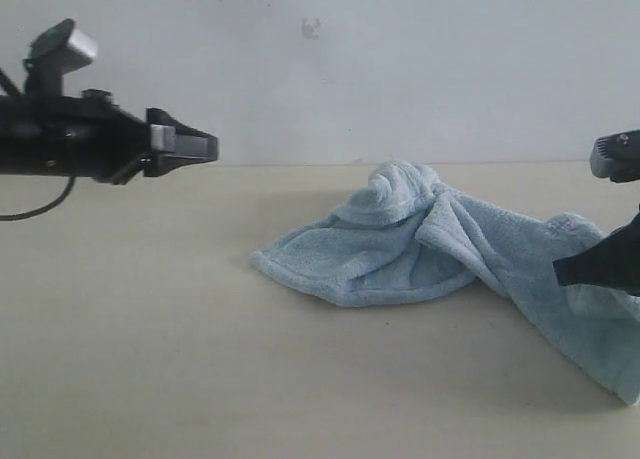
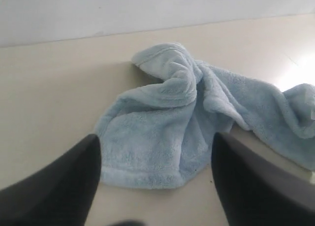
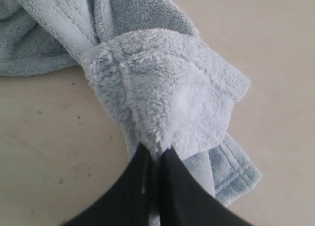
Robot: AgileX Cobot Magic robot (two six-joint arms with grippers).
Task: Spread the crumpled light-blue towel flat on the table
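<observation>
The crumpled light-blue towel lies bunched on the pale beige table, right of centre, with a raised hump at its back. My left gripper hovers above the table well to the towel's left, open and empty. In the left wrist view its two dark fingers frame the towel's near hem from a distance. My right gripper is shut on a fold of the towel at the right edge. The right wrist view shows the gripper pinching the fluffy cloth, lifted slightly off the table.
A plain white wall stands behind the table's far edge. Bare tabletop spreads to the left and in front of the towel. A dark cable hangs below the left arm.
</observation>
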